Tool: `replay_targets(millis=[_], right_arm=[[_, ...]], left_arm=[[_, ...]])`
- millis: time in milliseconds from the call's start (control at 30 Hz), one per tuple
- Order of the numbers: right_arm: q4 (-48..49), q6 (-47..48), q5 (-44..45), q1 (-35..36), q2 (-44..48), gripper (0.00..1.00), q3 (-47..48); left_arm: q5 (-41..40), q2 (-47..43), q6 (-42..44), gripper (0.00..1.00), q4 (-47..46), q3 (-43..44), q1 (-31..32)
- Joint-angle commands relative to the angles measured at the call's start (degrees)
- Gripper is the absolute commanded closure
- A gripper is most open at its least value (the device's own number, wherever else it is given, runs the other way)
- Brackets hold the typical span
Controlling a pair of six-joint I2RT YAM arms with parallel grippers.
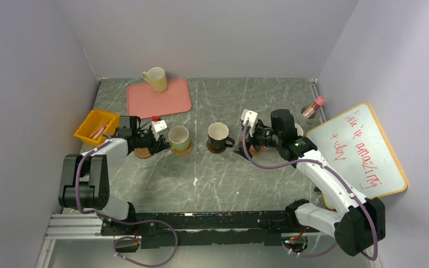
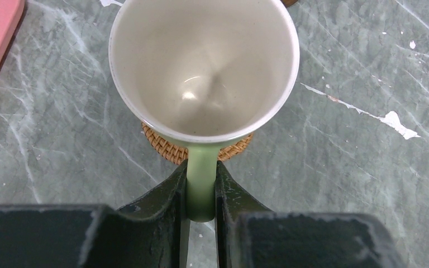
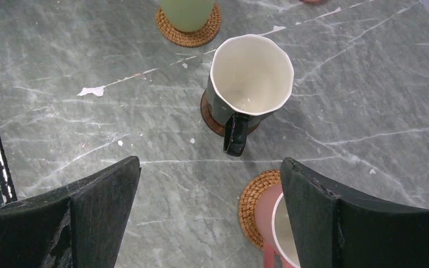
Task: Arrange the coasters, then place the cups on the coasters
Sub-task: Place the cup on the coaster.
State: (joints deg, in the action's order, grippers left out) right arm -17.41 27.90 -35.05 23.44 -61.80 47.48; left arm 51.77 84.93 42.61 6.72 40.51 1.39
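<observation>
Only the overhead view takes in the whole table (image 1: pixel 223 178). A yellow mug (image 1: pixel 156 79) stands on the pink tray (image 1: pixel 173 101) at the back left, a yellow bin (image 1: pixel 87 132) sits by the left wall, and a whiteboard (image 1: pixel 363 151) leans at the right. A bare coaster (image 1: pixel 143 152) lies partly under the left arm. The left wrist view shows only an edge of the pink tray from all that, but it gives the grip up close. The green mug (image 2: pixel 204 61) stands upright on a woven coaster (image 2: pixel 167 146) with its handle pointing back at the camera. The left gripper (image 2: pixel 201 173) is closed to a narrow slot on that handle, one finger pressed to each side, so it has hold of the mug by the handle alone. The right wrist view shows what the arm hides from above. The black mug (image 3: pixel 251 75) stands on a dark coaster (image 3: pixel 209 120), its handle turned toward the camera. Nearer still, a pink mug (image 3: pixel 265 215) sits on a second woven coaster (image 3: pixel 252 204). The right gripper (image 3: pixel 209 164) is spread as wide as it goes and holds nothing. The pink mug lies between its fingers, just beside the right-hand one and partly hidden by it, and I cannot tell whether they touch. The black mug stands beyond the fingertips, well apart from both.
</observation>
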Motion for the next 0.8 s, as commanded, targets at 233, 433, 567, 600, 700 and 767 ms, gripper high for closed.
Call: replay_targets(millis=[233, 433, 567, 600, 700, 767], right_arm=[[2.07, 0.49, -1.87, -0.18, 1.43, 0.00, -0.02], [2.03, 0.52, -1.87, -0.18, 1.51, 0.00, -0.02], [1.99, 0.53, -1.87, -0.16, 1.51, 0.00, -0.02], [2.03, 0.56, -1.87, -0.15, 1.51, 0.00, -0.02], [2.03, 0.50, -1.95, -0.22, 1.51, 0.00, -0.02], [1.97, 0.49, -1.95, -0.20, 1.59, 0.00, -0.02]], left_arm=[[3.33, -0.96, 1.03, 0.74, -0.15, 1.74, 0.26], [3.25, -0.95, 1.13, 0.72, 0.13, 1.76, 0.28], [3.25, -0.91, 1.10, 0.70, 0.13, 1.83, 0.28], [3.26, -0.85, 1.13, 0.70, 0.12, 1.85, 0.28], [3.33, -0.79, 1.20, 0.68, 0.38, 2.02, 0.28], [3.34, -0.81, 1.29, 0.66, 0.43, 2.02, 0.28]])
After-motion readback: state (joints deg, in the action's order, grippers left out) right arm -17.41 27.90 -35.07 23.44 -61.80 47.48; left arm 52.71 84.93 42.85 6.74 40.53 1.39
